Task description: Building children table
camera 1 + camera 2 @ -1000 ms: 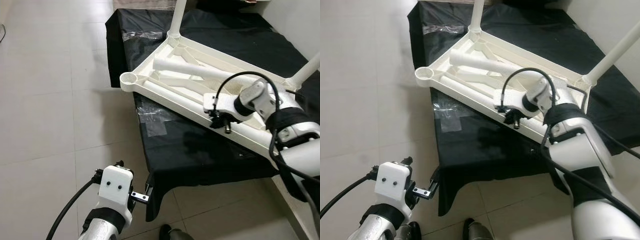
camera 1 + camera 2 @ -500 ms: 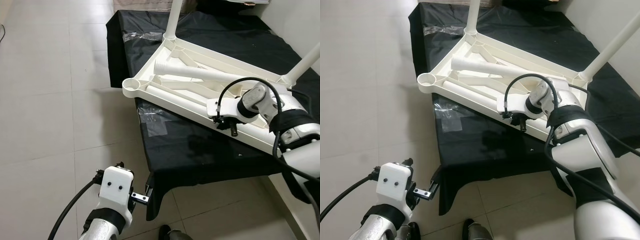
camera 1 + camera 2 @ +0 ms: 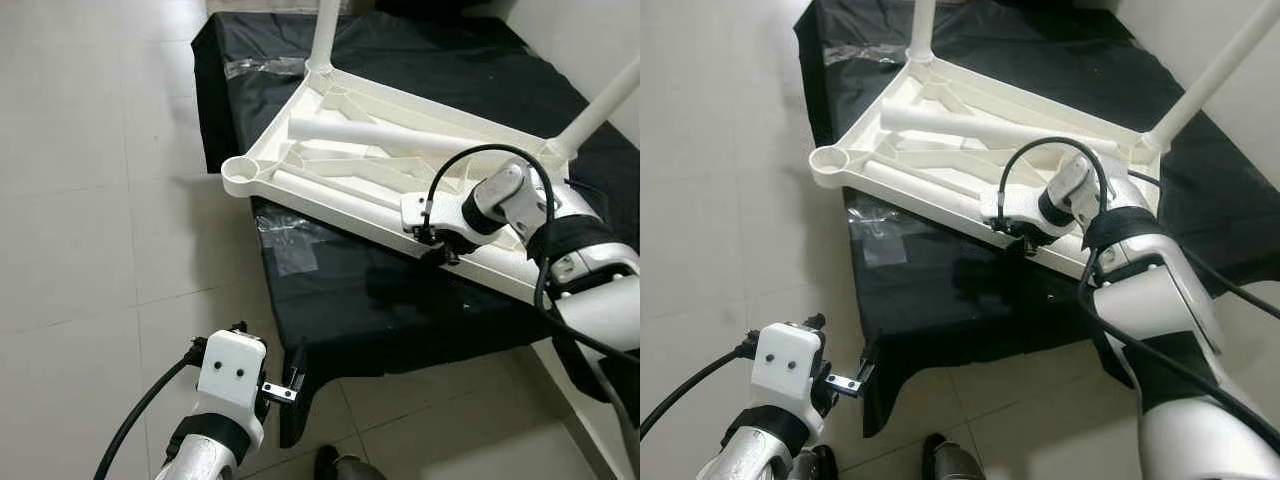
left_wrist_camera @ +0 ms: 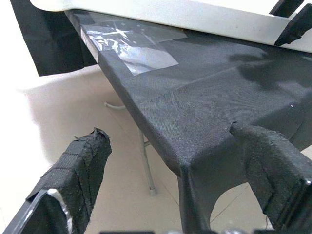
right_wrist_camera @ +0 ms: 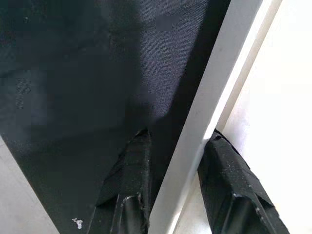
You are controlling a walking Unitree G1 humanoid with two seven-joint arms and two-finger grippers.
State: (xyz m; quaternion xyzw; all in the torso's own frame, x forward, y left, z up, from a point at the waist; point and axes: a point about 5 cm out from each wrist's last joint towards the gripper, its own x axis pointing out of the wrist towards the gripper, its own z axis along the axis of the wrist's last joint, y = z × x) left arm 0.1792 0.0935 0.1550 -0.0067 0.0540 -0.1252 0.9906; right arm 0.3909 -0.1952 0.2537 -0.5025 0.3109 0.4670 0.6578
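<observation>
A white children's table [image 3: 330, 205] lies upside down on a black-covered platform [image 3: 340, 300]. Two legs stand upright in its far corners [image 3: 325, 30] [image 3: 600, 100]. A loose leg [image 3: 370, 135] rests inside the frame. The near left corner socket [image 3: 240, 172] is empty. My right gripper [image 3: 440, 252] is at the table's near rim; in the right wrist view the white rim [image 5: 214, 97] passes between its fingers [image 5: 134, 180], which are open around it. My left gripper [image 3: 290, 375] hangs low beside the cloth's front corner, open with nothing in it [image 4: 168, 136].
Clear plastic wrap [image 3: 285, 245] lies on the cloth under the table's corner, with more at the back [image 3: 260, 65]. Pale tiled floor [image 3: 90, 200] spreads to the left. A thin metal leg [image 4: 146, 165] stands under the platform. A white wall is at the right.
The view has shifted a little. My right gripper has drawn in against the table's near rim and now straddles it. The left arm has stayed put.
</observation>
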